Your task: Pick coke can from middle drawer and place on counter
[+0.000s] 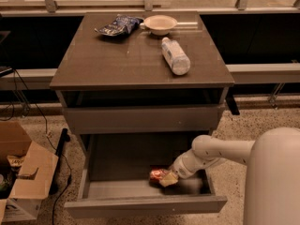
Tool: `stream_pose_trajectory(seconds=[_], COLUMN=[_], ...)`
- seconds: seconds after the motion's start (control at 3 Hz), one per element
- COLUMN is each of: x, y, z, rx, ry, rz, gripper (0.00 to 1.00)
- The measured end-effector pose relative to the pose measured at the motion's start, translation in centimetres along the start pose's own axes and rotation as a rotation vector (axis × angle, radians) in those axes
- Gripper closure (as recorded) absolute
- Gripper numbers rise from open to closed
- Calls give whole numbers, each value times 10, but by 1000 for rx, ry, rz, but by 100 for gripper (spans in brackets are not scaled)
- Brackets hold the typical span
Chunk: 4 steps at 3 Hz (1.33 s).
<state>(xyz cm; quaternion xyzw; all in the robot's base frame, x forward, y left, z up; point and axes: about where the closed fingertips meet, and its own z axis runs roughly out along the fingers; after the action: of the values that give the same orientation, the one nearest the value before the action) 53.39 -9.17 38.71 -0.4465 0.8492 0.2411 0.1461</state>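
The coke can (pixel 158 175), red with pale markings, lies on its side on the flat bottom of the open middle drawer (pixel 117 163), near the drawer's front. My gripper (pixel 169 177) reaches down into the drawer from the right on a white arm and sits right at the can's right end, with its tip against the can. The counter (pixel 126 60) is the glossy grey-brown top of the cabinet, above the drawer.
On the counter lie a white-and-clear plastic bottle (pixel 175 56), a white bowl (pixel 160 23) and a blue snack bag (pixel 118 25). A closed drawer front (pixel 140 118) sits above the open drawer. A cardboard box (pixel 21 177) stands on the floor at left.
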Motion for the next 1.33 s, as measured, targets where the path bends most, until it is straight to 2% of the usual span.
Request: stream_pose_trajectory(seconds=[0.33,0.67,1.0,1.33], x=[-8,-28,-52,-81], y=[13,19,28,46], z=[-4,-34,-81,-154], rx=[-2,32,43,46], ry=[-10,-81,-179,-273], rz=[-22,-44,-86,-204], gripper=[95,100,100,100])
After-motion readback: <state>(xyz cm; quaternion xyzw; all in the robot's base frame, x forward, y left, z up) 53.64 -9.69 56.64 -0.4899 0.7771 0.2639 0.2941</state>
